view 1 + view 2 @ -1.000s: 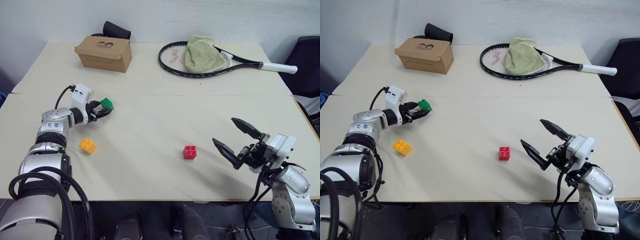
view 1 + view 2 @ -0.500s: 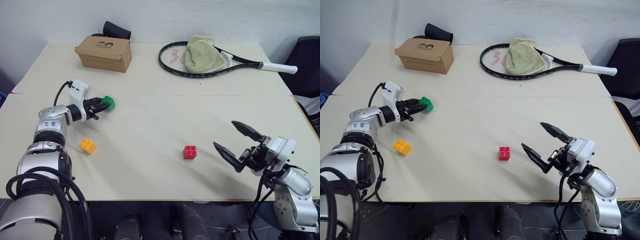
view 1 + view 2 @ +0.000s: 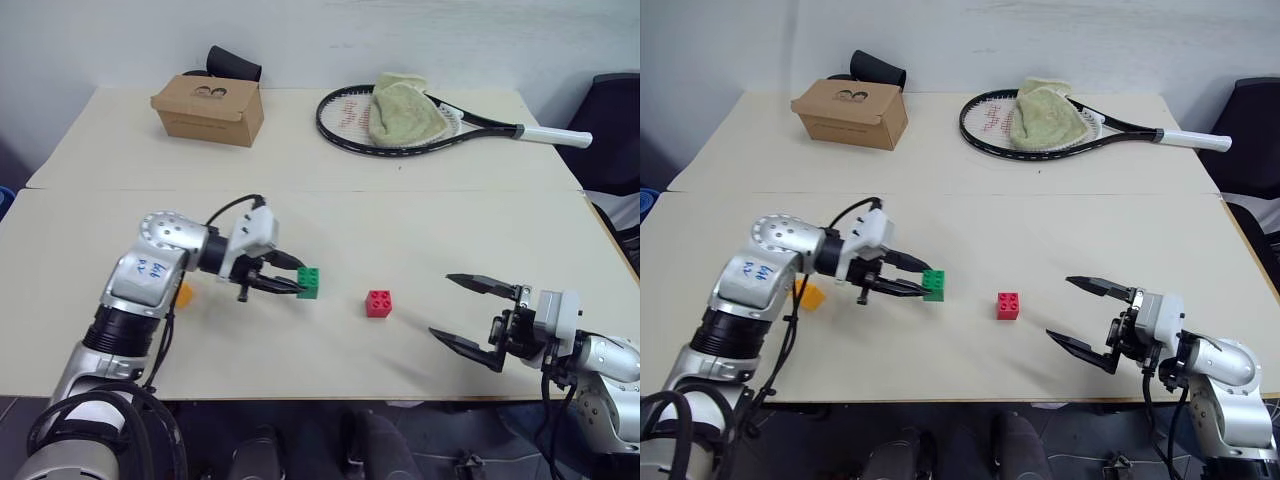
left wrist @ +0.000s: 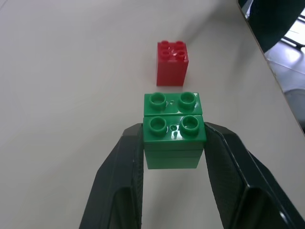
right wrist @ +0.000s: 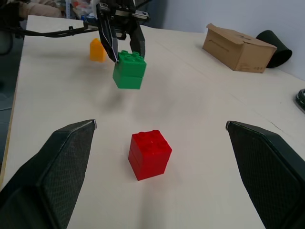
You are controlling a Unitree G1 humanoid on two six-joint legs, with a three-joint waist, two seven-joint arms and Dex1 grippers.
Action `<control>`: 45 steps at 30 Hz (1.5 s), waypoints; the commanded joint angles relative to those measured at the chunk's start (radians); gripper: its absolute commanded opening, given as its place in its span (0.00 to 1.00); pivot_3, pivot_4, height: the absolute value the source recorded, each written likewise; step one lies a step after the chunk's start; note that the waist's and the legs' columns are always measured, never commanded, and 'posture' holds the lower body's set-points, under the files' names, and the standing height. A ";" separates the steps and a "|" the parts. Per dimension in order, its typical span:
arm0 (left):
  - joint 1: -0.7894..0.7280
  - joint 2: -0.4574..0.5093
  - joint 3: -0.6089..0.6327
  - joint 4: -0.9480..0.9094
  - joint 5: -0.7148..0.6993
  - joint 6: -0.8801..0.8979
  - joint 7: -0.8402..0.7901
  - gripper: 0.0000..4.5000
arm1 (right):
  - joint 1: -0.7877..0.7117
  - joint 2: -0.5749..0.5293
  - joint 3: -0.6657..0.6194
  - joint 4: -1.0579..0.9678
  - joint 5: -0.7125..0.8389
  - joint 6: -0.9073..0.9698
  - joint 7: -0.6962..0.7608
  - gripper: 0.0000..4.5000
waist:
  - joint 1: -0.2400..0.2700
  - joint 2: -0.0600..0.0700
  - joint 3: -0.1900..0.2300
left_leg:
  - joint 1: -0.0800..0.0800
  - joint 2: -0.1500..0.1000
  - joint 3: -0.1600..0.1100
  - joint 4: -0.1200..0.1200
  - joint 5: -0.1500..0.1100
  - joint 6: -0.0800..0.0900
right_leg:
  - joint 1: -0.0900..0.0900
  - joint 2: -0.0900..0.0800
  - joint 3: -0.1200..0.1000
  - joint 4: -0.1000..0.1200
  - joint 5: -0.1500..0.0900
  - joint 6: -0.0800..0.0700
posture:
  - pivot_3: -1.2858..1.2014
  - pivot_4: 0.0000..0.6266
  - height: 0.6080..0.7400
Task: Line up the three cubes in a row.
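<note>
While the left hand (image 3: 292,285) grips the green cube (image 3: 309,282) between its two black fingers, that cube hangs just left of the red cube (image 3: 379,303), apart from it and, by the right wrist view, lifted a little off the worktop (image 3: 400,230). The red cube stands on the worktop near the middle, studs up. The orange-yellow cube (image 3: 809,294) sits at the left, partly hidden behind the left arm (only a corner shows in the left eye view). The right hand (image 3: 472,314) hovers to the right of the red cube with its fingers spread wide, holding nothing, and points toward that cube. On the far side of the worktop lie a brown cardboard box (image 3: 208,108) at the left and a tennis racket (image 3: 440,122) with a green towel (image 3: 404,108) draped over its head at the right.
</note>
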 commanded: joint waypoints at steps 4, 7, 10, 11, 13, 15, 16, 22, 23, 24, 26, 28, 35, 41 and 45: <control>0.043 -0.027 -0.068 -0.031 0.030 -0.004 0.069 0.32 | -0.028 -0.010 0.025 -0.057 0.002 0.040 -0.024 1.00 | 0.001 0.000 0.000 | -0.001 0.000 0.000 0.000 0.000 0.000 | -0.001 0.000 -0.001 0.000 0.000 0.000 | 0.52 0.24 1.00; 0.050 -0.033 -0.092 -0.036 0.043 -0.005 0.086 0.32 | -0.035 -0.012 0.035 -0.069 0.000 0.050 -0.036 1.00 | 0.001 0.000 0.000 | -0.001 0.000 0.000 0.000 0.000 0.000 | -0.001 -0.001 0.000 0.000 0.000 0.000 | 0.52 0.24 1.00; 0.047 -0.036 -0.112 -0.020 0.062 -0.031 0.102 0.32 | -0.044 -0.011 0.039 -0.075 -0.003 0.060 -0.045 1.00 | 0.004 0.000 0.000 | -0.001 0.000 0.000 0.000 0.000 0.000 | 0.000 -0.001 0.000 0.000 0.000 0.000 | 0.52 0.24 1.00; 0.045 -0.032 -0.122 -0.014 0.069 -0.047 0.097 0.32 | -0.047 -0.010 0.039 -0.075 -0.002 0.063 -0.047 1.00 | 0.006 0.000 0.000 | -0.001 0.000 0.000 0.000 0.000 0.000 | 0.000 -0.001 -0.001 0.000 0.000 0.000 | 0.52 0.24 1.00; 0.045 -0.027 -0.129 -0.015 0.071 -0.057 0.090 0.40 | -0.051 -0.010 0.038 -0.075 -0.002 0.067 -0.049 1.00 | 0.010 0.000 0.000 | -0.001 0.000 0.000 0.000 0.000 0.001 | 0.000 0.000 -0.001 0.000 0.000 0.000 | 0.52 0.24 1.00; 0.046 -0.025 -0.117 -0.033 0.053 -0.047 0.089 0.55 | -0.055 -0.011 0.036 -0.073 -0.001 0.069 -0.048 1.00 | 0.016 0.000 0.000 | -0.001 0.000 0.000 0.001 0.000 0.001 | 0.000 0.000 -0.001 0.000 0.000 0.000 | 0.52 0.24 1.00; 0.045 -0.028 -0.094 -0.042 0.044 -0.053 0.105 0.62 | -0.058 -0.011 0.034 -0.071 0.000 0.070 -0.048 1.00 | 0.019 0.000 0.000 | -0.001 0.000 0.000 0.001 0.000 0.001 | 0.000 0.000 -0.001 0.000 0.000 0.000 | 0.52 0.24 1.00; 0.095 0.038 0.107 -0.170 -0.095 -0.080 0.101 0.81 | -0.070 -0.009 0.032 -0.060 0.011 0.073 -0.035 1.00 | 0.017 0.000 0.000 | -0.001 0.003 0.000 0.001 0.000 0.001 | -0.001 -0.002 0.000 0.000 0.000 0.000 | 0.52 0.24 1.00; 0.129 0.066 0.157 -0.199 -0.129 -0.072 0.091 0.81 | -0.070 -0.009 0.033 -0.057 0.015 0.073 -0.027 1.00 | 0.015 0.000 0.000 | -0.001 0.003 0.000 0.001 -0.001 0.001 | -0.001 -0.002 0.000 0.000 0.000 0.000 | 0.52 0.24 1.00; 0.175 0.099 0.223 -0.219 -0.151 -0.075 0.093 0.81 | -0.071 -0.008 0.036 -0.055 0.020 0.074 -0.018 1.00 | 0.013 0.000 0.000 | -0.001 0.004 0.000 0.000 -0.001 0.001 | -0.001 -0.002 0.000 0.000 0.000 0.000 | 0.52 0.24 1.00; 0.287 0.159 0.362 -0.242 -0.192 -0.122 0.076 0.81 | -0.077 -0.006 0.046 -0.048 0.028 0.074 0.007 1.00 | -0.001 0.000 0.000 | 0.000 0.006 0.000 0.000 -0.001 0.000 | -0.001 -0.002 0.001 -0.001 0.000 -0.001 | 0.52 0.24 1.00; 0.457 0.175 0.577 -0.209 -0.222 -0.204 0.069 0.81 | -0.101 0.016 0.070 -0.030 0.031 0.066 0.028 1.00 | -0.006 0.000 0.000 | 0.000 0.007 0.000 -0.001 -0.001 0.000 | -0.001 -0.002 0.000 -0.001 -0.001 -0.001 | 0.52 0.24 1.00; 0.866 0.101 1.059 -0.040 -0.258 -0.359 0.181 1.00 | -0.177 0.095 0.161 0.012 0.024 0.045 0.088 1.00 | -0.012 0.000 0.000 | 0.006 0.008 0.001 -0.002 -0.008 0.003 | 0.001 -0.002 0.001 -0.001 -0.002 -0.004 | 0.52 0.24 1.00; 1.040 0.017 1.140 -0.024 -0.313 -0.349 0.241 1.00 | -0.204 0.141 0.208 0.044 -0.011 -0.040 0.128 1.00 | 0.005 -0.004 -0.002 | 0.006 0.007 0.001 -0.001 -0.014 0.006 | 0.003 -0.005 -0.001 -0.003 -0.002 -0.004 | 0.52 0.24 1.00; 0.975 0.035 1.045 -0.106 -0.384 -0.241 0.282 1.00 | -0.211 0.136 0.205 0.078 -0.001 -0.053 0.154 1.00 | 0.018 -0.004 -0.003 | 0.007 0.006 -0.001 -0.001 -0.013 0.007 | 0.004 -0.007 -0.002 -0.003 -0.002 -0.004 | 0.52 0.24 1.00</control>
